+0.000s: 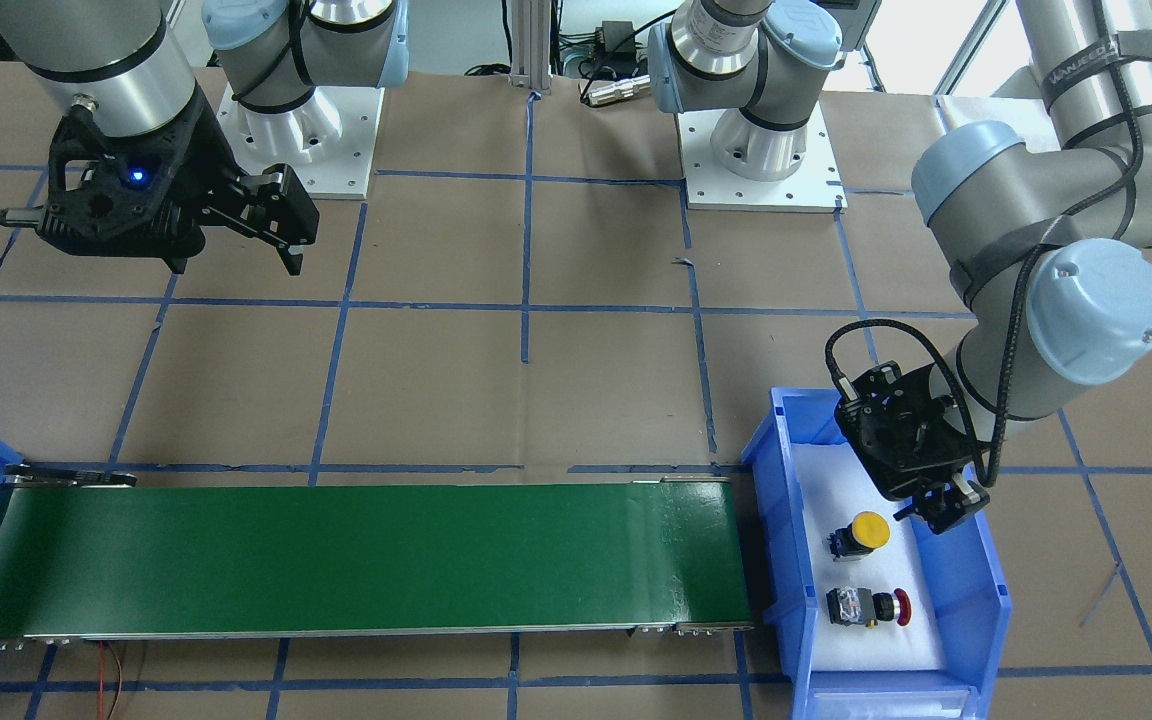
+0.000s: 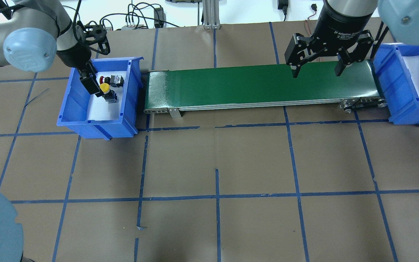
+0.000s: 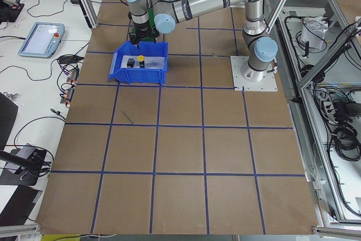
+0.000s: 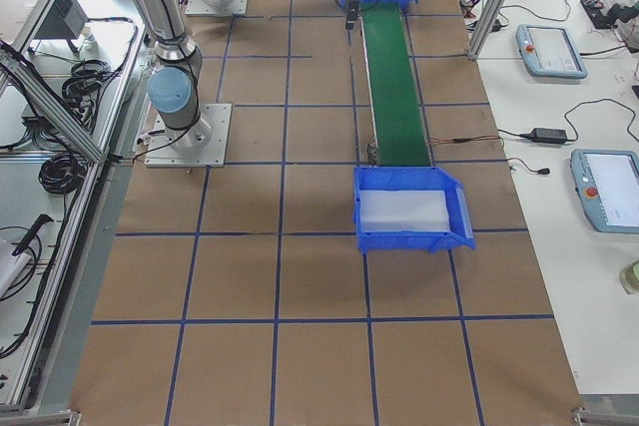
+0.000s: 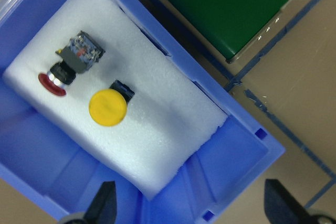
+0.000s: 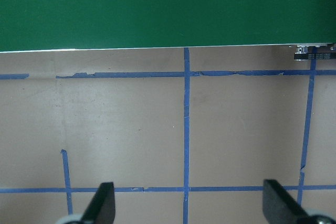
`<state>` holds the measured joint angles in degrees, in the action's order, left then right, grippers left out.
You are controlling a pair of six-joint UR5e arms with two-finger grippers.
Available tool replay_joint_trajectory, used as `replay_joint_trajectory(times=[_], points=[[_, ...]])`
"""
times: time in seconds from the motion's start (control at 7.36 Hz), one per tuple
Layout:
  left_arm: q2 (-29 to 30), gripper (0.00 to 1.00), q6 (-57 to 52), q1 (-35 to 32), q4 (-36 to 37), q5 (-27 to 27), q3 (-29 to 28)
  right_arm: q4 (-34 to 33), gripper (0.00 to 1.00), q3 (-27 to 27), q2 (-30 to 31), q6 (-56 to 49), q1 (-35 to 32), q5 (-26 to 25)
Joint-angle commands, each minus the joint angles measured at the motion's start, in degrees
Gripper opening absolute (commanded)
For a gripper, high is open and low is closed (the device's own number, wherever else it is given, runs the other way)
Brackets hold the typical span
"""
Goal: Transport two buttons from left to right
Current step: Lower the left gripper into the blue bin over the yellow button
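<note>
Left gripper (image 1: 948, 505): fingers spread wide and holding nothing; it hangs over the left blue bin (image 1: 781, 500), on the side away from the belt, near the yellow button but not on it
Right gripper (image 2: 316, 72): fingers wide apart and empty, held high over the papered table on the robot's side of the belt
Yellow button (image 1: 868, 530): on the white foam pad (image 1: 836, 480) inside the left bin, cap turned roughly upward
Red button (image 1: 871, 606): lying on its side on the same pad, just beside the yellow one and not touching it
Conveyor belt (image 1: 356, 555): green, running between the two bins
Right blue bin (image 2: 386, 83): at the belt's far end, lined with white foam
</note>
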<state>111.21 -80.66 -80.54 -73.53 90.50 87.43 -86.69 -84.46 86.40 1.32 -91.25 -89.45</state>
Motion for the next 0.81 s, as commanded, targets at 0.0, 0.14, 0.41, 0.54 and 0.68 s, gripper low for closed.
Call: replay_joint_trajectory(times=[0.0, 0.14, 0.41, 0.54, 0.68], points=[[2.95, 0.98, -13.94, 0.03, 3.64, 1.07, 0.11, 0.03, 1.0, 0.0, 0.0, -0.09, 0.02, -0.02], [4.61, 0.95, -16.52, -0.15, 6.18, 3.34, 0.03, 0.03, 1.0, 0.0, 0.0, -0.09, 0.1, -0.11], [6.55, 0.95, -16.9, -0.06, 7.0, 3.45, 0.02, -0.06, 1.0, 0.0, 0.0, -0.09, 0.02, 0.07], [6.82, 0.95, -16.81, -0.06, 7.09, 3.45, 0.02, -0.15, 1.0, 0.0, 0.0, -0.09, 0.02, 0.07], [7.17, 0.95, -16.81, -0.06, 7.61, 3.45, 0.02, 0.11, 1.0, 0.0, 0.09, -0.09, 0.02, -0.02]])
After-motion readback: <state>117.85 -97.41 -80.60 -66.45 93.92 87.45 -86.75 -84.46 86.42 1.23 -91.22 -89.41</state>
